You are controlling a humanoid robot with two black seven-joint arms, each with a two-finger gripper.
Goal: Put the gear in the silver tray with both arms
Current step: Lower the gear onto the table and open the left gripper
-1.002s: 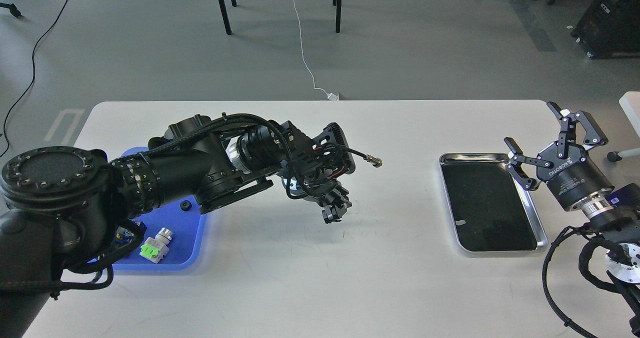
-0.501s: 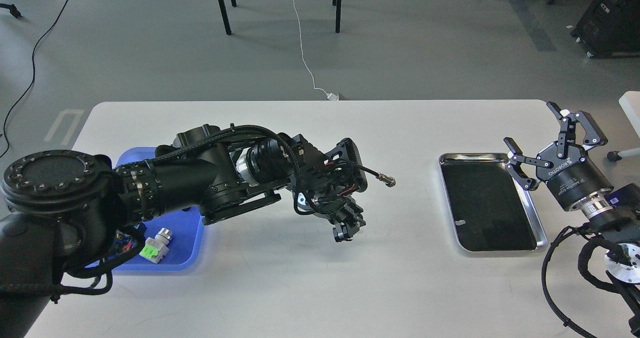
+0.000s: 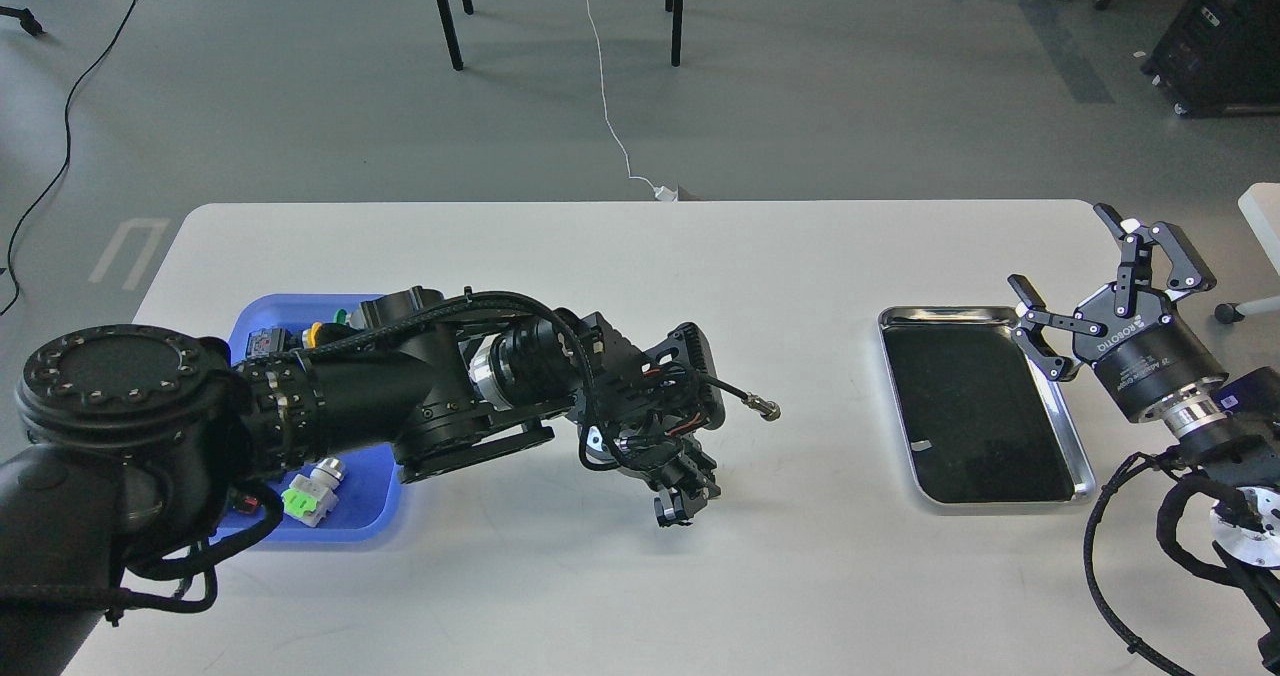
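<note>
The silver tray lies on the right of the white table, its dark bottom bare. My left arm reaches from the left across the blue tray; its gripper points down just above the table's middle, left of the silver tray. It is dark and small, so I cannot tell its fingers apart or see anything in them. My right gripper is open and empty, hovering over the silver tray's far right corner. No gear shows.
A blue plastic tray sits at the left, partly under my left arm, holding a white and green part and other small parts. A cable with a metal plug sticks out from the left wrist.
My left arm has swung toward the near side, and its gripper went right, then down and nearer to the table. More of the blue tray's far end shows. The right arm has not moved.
</note>
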